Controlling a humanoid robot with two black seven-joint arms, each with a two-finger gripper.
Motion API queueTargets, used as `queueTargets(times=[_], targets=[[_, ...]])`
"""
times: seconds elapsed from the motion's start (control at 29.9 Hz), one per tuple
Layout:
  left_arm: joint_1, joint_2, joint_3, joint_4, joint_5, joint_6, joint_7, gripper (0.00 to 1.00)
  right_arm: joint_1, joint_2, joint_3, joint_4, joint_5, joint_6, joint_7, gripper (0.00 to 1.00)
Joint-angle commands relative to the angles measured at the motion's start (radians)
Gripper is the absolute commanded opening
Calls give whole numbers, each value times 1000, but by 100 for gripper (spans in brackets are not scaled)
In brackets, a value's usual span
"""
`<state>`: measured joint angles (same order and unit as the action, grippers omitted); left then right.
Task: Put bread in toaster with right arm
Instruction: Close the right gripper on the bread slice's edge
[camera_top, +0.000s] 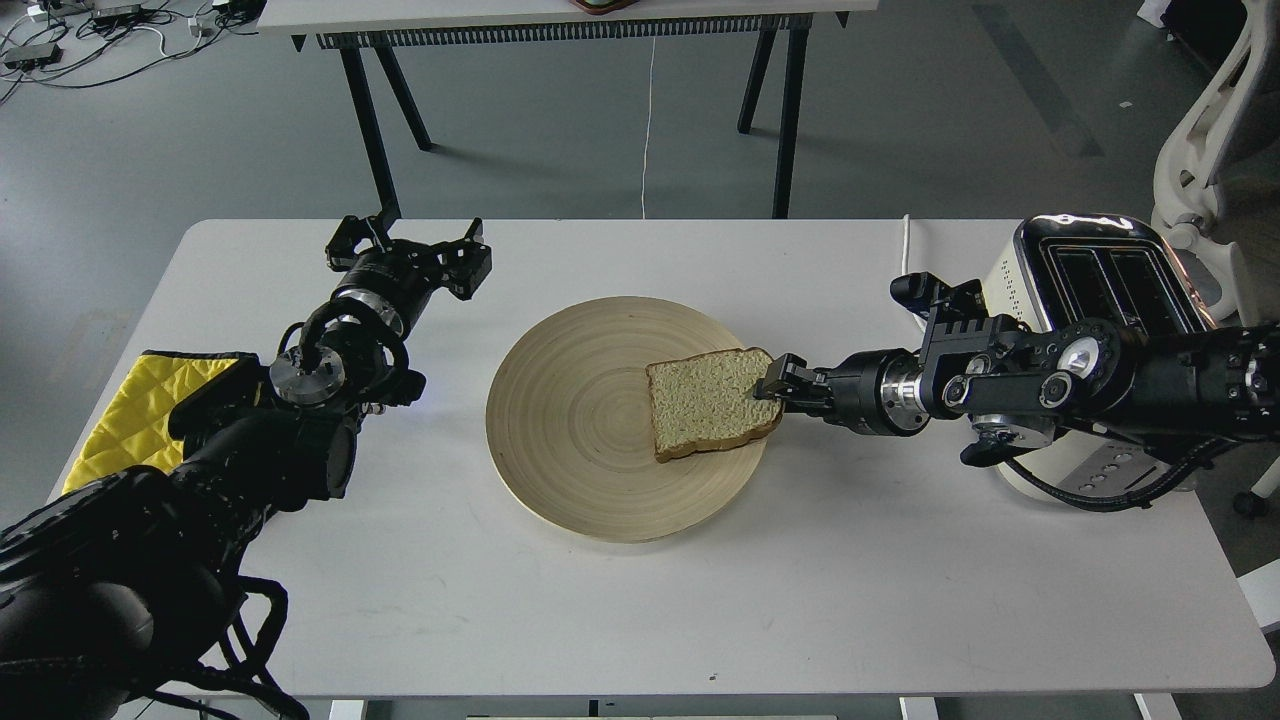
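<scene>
The bread (700, 402), a tan slice with a brown crust, lies on the right half of the round wooden plate (570, 420) at mid-table. My right gripper (766, 387) reaches in from the right, tilted down toward the table. Its fingers are closed on the slice's right edge. The cream-white toaster (1105, 268) with a chrome top and two black slots stands at the table's right end, behind my right arm. My left gripper (408, 248) is open and empty at the back left of the table, well away from the plate.
A yellow quilted cloth (140, 410) lies at the table's left edge under my left arm. The toaster's white cord (906, 245) runs off the far edge. A second table (560, 30) stands behind, and a white chair (1215, 130) at the right.
</scene>
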<state>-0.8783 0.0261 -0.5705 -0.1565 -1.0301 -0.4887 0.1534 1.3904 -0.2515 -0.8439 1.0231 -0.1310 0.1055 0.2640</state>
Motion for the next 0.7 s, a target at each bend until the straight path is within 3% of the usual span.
queueTargets(times=[0.0, 0.67], targets=[[1, 0, 0, 0, 1, 0, 0, 100, -1, 0, 3, 0, 1, -1, 1, 33], [-1, 0, 0, 0, 1, 0, 0, 100, -5, -9, 88, 0, 8, -9, 4, 22]])
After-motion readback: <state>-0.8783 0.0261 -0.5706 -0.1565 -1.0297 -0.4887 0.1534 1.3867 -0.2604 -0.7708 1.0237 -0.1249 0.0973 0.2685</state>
